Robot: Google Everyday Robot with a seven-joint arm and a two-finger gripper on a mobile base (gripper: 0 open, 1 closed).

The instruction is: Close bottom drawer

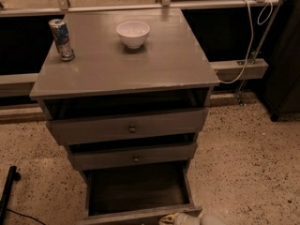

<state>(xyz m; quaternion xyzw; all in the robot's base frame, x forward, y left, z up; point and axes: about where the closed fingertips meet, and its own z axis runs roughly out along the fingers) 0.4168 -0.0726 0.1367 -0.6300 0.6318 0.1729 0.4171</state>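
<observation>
The grey-brown cabinet (126,64) has three drawers. The bottom drawer (136,189) is the narrowest and is pulled far out, showing its deep empty box. Its front panel (140,215) runs along the lower edge of the view, and its knob is out of view. The gripper (180,218) shows only as a pale tip at the bottom edge, right by the right end of that front panel. The top drawer (129,126) and middle drawer (133,157) stand slightly out, each with a small round knob.
A drink can (61,39) and a white bowl (133,33) stand on the cabinet top. A white cable (246,41) hangs at the right by a rail. A dark pole (7,193) lies on the speckled floor at the left.
</observation>
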